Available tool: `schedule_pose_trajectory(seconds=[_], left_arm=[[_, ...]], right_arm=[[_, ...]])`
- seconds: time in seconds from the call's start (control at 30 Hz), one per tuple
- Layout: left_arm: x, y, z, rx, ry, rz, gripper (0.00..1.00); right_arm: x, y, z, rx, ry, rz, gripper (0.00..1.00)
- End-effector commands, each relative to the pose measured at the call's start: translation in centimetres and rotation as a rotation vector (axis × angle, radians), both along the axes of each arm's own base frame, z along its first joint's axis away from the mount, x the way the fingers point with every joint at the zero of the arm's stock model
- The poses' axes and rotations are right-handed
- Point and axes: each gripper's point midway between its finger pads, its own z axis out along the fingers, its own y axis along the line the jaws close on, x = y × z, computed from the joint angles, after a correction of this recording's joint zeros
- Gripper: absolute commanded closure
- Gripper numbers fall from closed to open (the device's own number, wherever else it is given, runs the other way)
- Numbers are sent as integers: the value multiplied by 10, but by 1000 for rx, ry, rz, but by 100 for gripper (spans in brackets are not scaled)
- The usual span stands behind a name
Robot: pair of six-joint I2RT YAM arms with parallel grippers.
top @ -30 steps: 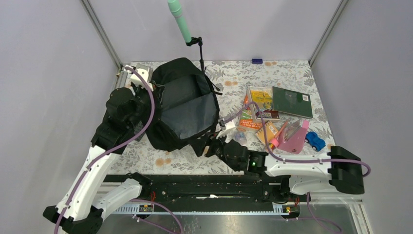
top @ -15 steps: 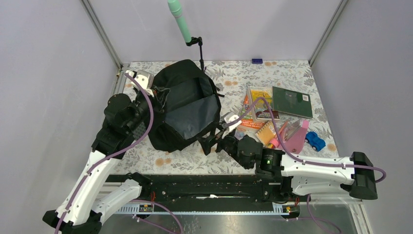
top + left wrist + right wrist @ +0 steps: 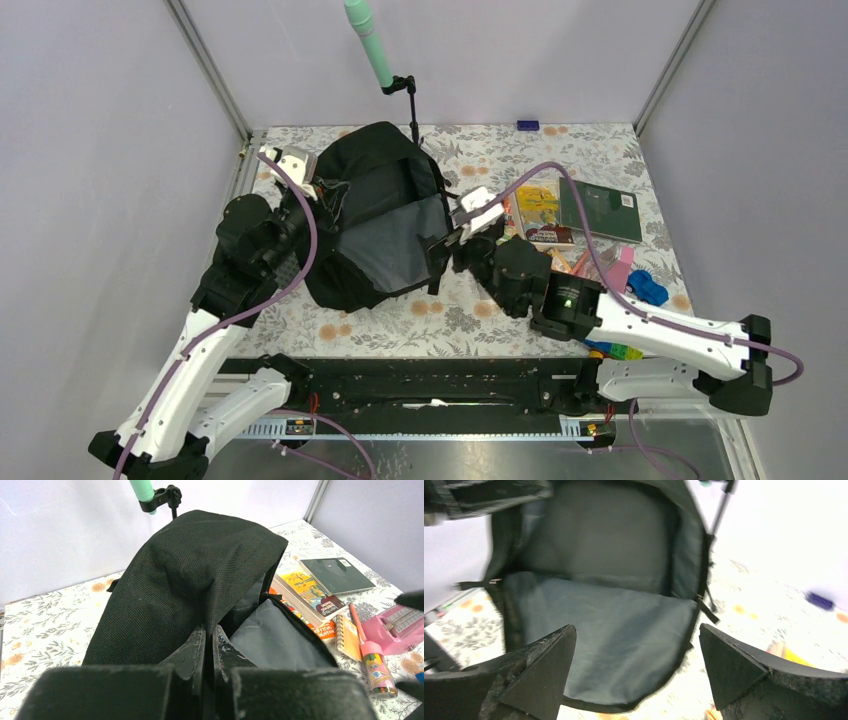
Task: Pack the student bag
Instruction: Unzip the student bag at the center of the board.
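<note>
The student bag [image 3: 380, 225] lies open at the table's left-middle, a big black backpack showing its grey lining [image 3: 614, 615]. My left gripper [image 3: 322, 192] is shut on the bag's black fabric at the left rim of the opening [image 3: 210, 630] and holds that flap raised. My right gripper [image 3: 447, 250] stands wide open at the bag's right rim. Its fingers [image 3: 549, 655] frame the opening from the front, and my right gripper [image 3: 637, 630] has nothing between them.
Right of the bag lie books [image 3: 540, 205], a dark green notebook [image 3: 600, 208], a pink case [image 3: 620, 262], a pencil set [image 3: 377, 667] and a blue toy car [image 3: 648, 290]. A mint-green pole on a black stand [image 3: 370, 45] rises behind the bag. Coloured bricks [image 3: 615, 350] lie under the right arm.
The right gripper has opened wide and moved from the bag's near corner back along its right side. The bag shifted slightly to the right. The left gripper keeps its hold.
</note>
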Motion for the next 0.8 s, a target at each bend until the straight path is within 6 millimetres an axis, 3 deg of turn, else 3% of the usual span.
schedule_pose_trajectory(seconds=[0.0,0.2,0.4,0.63,0.77], left_arm=[[0,2,21,-46,-68,9,100],[-1,5,24,-68,-73,14,100],[-4,5,27,-76,-77,2,100],[-2,5,22,-74,-78,8,100],[-2,0,20,-81,-65,-17,100]], right_arm=[[25,-61,0,49,89,-213,0],[61,-145,-27,200,293,-548,0],[96,-189,-53,93,392,-750,0],[132,-263,-105,-213,555,-950,0],[134,-296,-141,-69,727,-1021,0]])
